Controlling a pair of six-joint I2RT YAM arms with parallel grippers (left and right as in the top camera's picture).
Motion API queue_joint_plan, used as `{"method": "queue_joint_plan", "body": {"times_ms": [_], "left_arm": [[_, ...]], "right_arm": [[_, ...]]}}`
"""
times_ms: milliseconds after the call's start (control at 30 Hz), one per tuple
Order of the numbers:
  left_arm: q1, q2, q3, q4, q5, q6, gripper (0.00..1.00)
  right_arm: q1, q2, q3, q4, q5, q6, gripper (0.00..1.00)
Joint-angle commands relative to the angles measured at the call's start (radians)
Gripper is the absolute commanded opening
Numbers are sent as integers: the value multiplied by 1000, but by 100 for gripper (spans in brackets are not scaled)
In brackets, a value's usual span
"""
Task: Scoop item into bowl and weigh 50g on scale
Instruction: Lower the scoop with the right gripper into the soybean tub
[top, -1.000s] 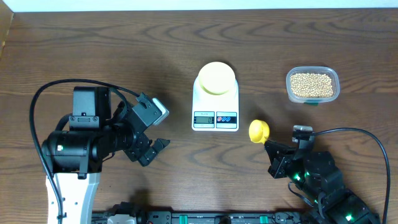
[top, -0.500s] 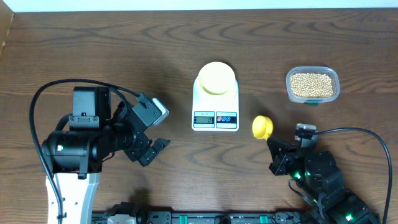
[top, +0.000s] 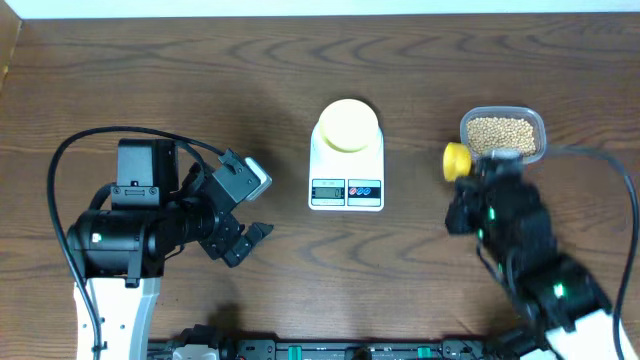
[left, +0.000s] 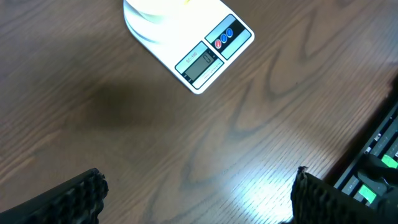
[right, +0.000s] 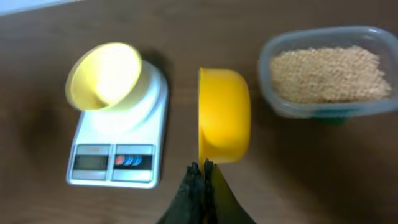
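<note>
The pale-yellow bowl (top: 347, 125) stands empty on the white scale (top: 346, 190) at the table's middle. Tan beans (top: 503, 134) fill a clear tub (top: 538, 125) to the right of it. My right gripper (right: 203, 167) is shut on the handle of a bright yellow scoop (right: 224, 115). The scoop (top: 457, 160) hangs on its side just left of the tub, with no beans showing in it. The bowl (right: 104, 76), scale (right: 118, 158) and beans (right: 329, 71) all show in the right wrist view. My left gripper (top: 246, 238) stands open over bare wood, left of the scale (left: 205, 56), holding nothing.
The left arm's black base and cable (top: 110, 235) fill the table's left front. Cables from the right arm (top: 600, 160) loop by the right edge. A rail with electronics (left: 376, 165) runs along the front edge.
My right gripper has carried the yellow scoop back and to the right, from beside the scale to beside the tub. The left arm has not moved.
</note>
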Motion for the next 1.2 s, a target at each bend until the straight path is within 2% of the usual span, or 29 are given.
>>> {"method": "queue_joint_plan", "body": {"times_ms": [0,100,200,333,433,600,867,1167], "left_arm": [[4,-2,1,-2,13,20,96],[4,-2,1,-2,13,20,96],[4,-2,1,-1,13,20,96],[4,-2,1,-1,13,20,96],[4,-2,1,-2,13,20,96],[4,-2,1,-1,13,20,96],[4,-2,1,-2,13,20,96],[4,-2,1,-2,13,20,96]], "right_arm": [[-73,143,199,-63,10,-27,1],[-126,251,366,-188,4,-51,1],[-196,372,546,-346,4,-138,1],[-268,460,649,-414,5,-252,1],[-305,512,676,-391,13,-339,1],[-295,631,676,-435,156,-341,1],[-296,741,676,-362,200,-341,1],[-299,818,663,-369,260,-352,1]]}}
